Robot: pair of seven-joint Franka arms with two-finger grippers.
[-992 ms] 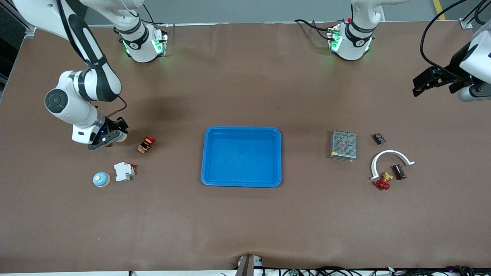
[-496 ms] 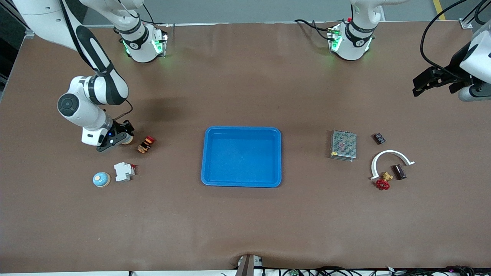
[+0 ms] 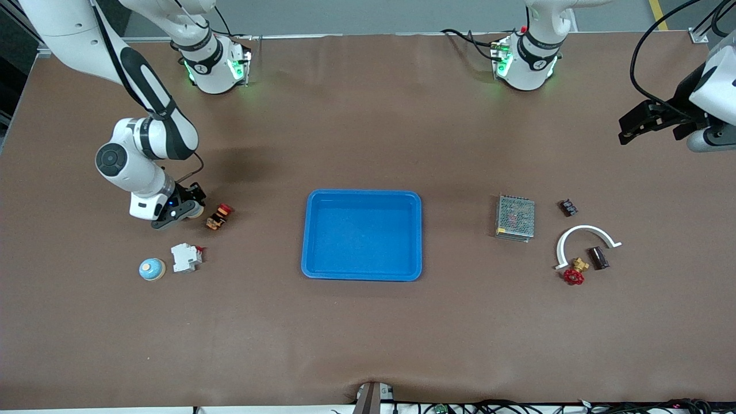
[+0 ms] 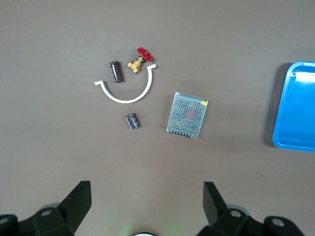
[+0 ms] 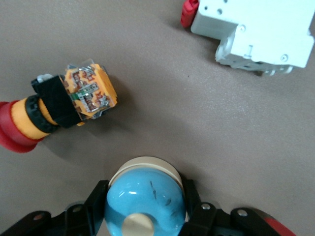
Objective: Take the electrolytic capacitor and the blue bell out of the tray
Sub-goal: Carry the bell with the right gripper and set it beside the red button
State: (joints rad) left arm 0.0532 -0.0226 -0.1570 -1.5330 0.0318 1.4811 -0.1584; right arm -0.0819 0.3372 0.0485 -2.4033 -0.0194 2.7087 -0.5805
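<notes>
At the right arm's end of the table, in the front view's middle band, the right gripper (image 3: 174, 215) hangs low over the tabletop, pinching a bell (image 5: 145, 196) and not yet letting go. A second bell (image 3: 152, 268) sits lower in the frame beside a white breaker (image 3: 186, 257). We judge the risk to be here: the button (image 3: 219, 216) lies just beside the held bell, so a careless release could nudge it, or the round bell, let go at a tilt, could roll toward the breaker. At frame centre the tray (image 3: 362, 193) is empty. Toward the left arm's end stand the mesh box (image 3: 515, 217) and a small black part (image 3: 568, 207). Lower in the frame, the capacitor (image 3: 597, 257) lies on the table inside a white arc (image 3: 586, 228), beside a red valve (image 3: 574, 276). With both task items out of the tray, we take the job to be nearly finished. At the frame's upper edge area the left gripper (image 3: 629, 131) waits in the air, fingers spread wide with nothing between them. Only the right wrist view shows the grip itself, the fingers (image 5: 96, 199) closed on the bell's blue dome, and how little room separates it from the button. The left wrist view, like the front view, shows the capacitor lying apart from the arc around it.
</notes>
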